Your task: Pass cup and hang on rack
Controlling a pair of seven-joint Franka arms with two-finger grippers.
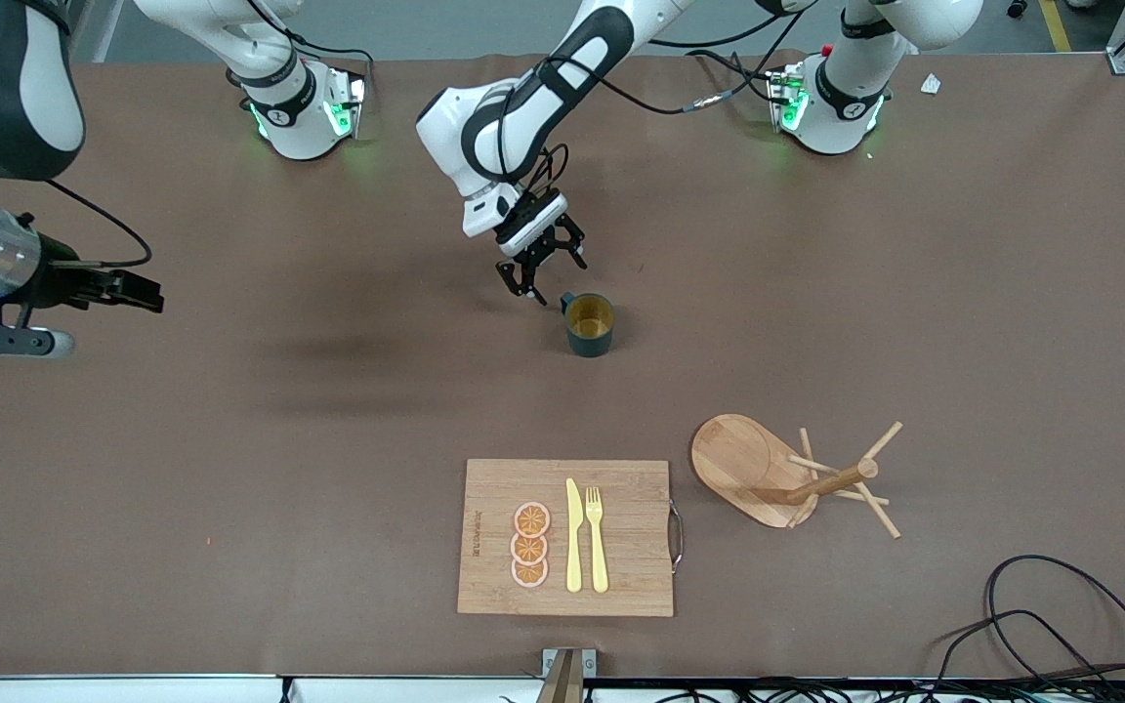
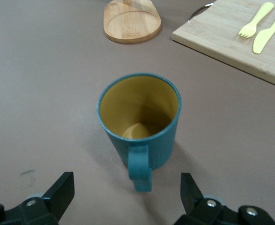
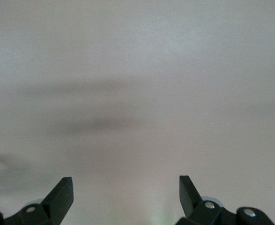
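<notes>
1. Cup [image 1: 589, 324] upright on the table [image 1: 230, 469], mid-table, handle turned toward my left claw [image 1: 541, 268]; yellow inside faces up, nothing in it.
2. Left claw sits just beside the cup on the handle side, low, not touching. Fingers [image 2: 62, 192] spread apart, empty; in the left wrist view the handle [image 2: 139, 166] lines up between them. My guess: this lineup is for a grab at the handle or at the wall next to it.
3. Right claw [image 1: 138, 290] moves over bare table at the right arm's end, well apart from the cup. Fingers [image 3: 62, 192] apart, empty; its wrist view shows only table. Probably there to take the pass.
4. Rack [image 1: 787, 478] stands nearer the front camera than the cup, toward the left arm's end. Pegs [image 1: 880, 444] fan out from the post; nothing hangs on them.
5. Board [image 1: 567, 537] just beside the rack, with knife [image 1: 573, 537], fork [image 1: 597, 537] and three orange slices [image 1: 530, 544]. Not part of the job, just keep clear.
6. Progress: early, cup not yet lifted. Next I'd close on the cup; a handle-only grip may let it swing, so hold it firmly.
</notes>
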